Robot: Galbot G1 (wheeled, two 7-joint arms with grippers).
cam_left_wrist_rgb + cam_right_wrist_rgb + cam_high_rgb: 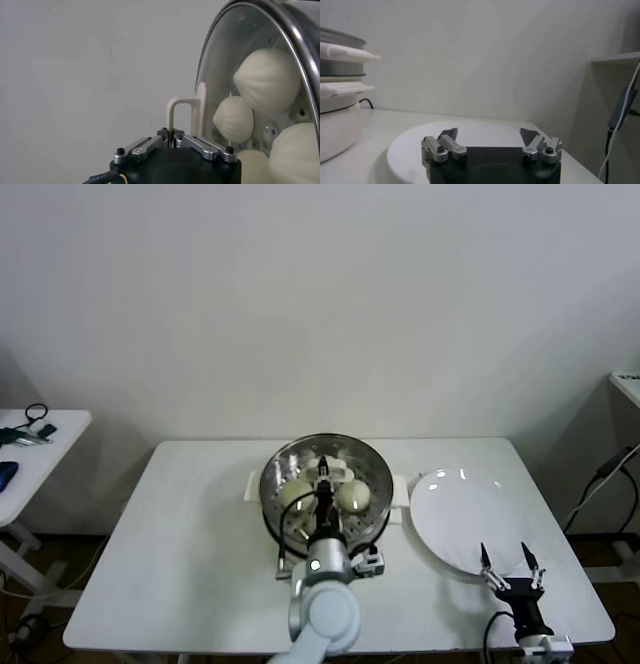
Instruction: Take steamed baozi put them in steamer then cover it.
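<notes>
The steamer (272, 474) stands at the table's middle, with cream-white baozi (353, 496) inside it. The clear glass cover (350, 456) lies on the steamer. My left gripper (323, 476) is over the steamer's middle, shut on the cover's cream bar handle. In the left wrist view the jaws (173, 134) pinch the handle (182, 107), and several baozi (267, 80) show through the glass of the cover (225, 65). My right gripper (508, 564) is open and empty over the near edge of the white plate (455, 504); it also shows in the right wrist view (490, 135).
The empty white plate (480, 131) lies right of the steamer (340, 100), almost touching its handle. A small side table (45, 429) with dark items stands at the far left. A shelf edge (628, 384) and a hanging cable (600, 484) are at the right.
</notes>
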